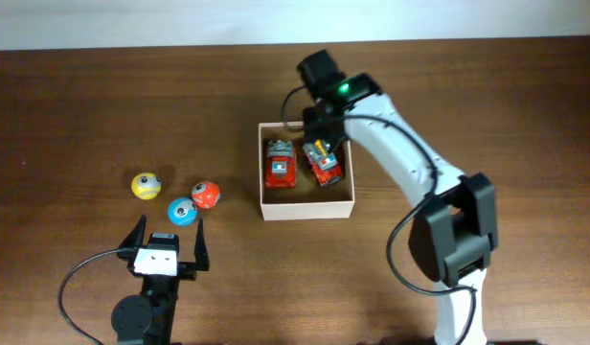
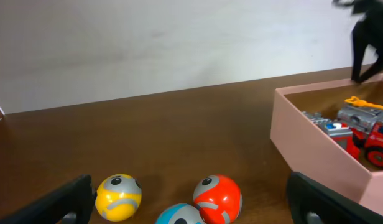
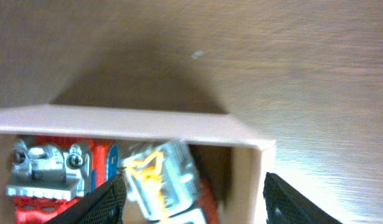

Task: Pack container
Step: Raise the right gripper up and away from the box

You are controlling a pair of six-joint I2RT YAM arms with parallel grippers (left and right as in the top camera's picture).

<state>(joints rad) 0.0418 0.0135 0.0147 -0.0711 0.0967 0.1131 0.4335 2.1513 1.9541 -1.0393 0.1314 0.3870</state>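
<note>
The container [image 1: 307, 212] is a shallow square box with pale pink walls at the table's middle. Two red toy trucks lie side by side in it, one on the left [image 1: 280, 164] and one on the right [image 1: 323, 162]. My right gripper [image 1: 324, 126] hovers open over the container's far right corner. In the right wrist view its fingers [image 3: 194, 193] straddle the right truck [image 3: 163, 177] and the container's wall [image 3: 117, 121] without holding anything. My left gripper [image 1: 168, 233] is open and empty near the front left, just short of three balls.
A yellow ball [image 1: 146, 186], a blue ball [image 1: 182, 212] and a red ball [image 1: 205, 195] sit left of the container. In the left wrist view they lie between the open fingers [image 2: 188, 186], with the container [image 2: 316, 149] to the right.
</note>
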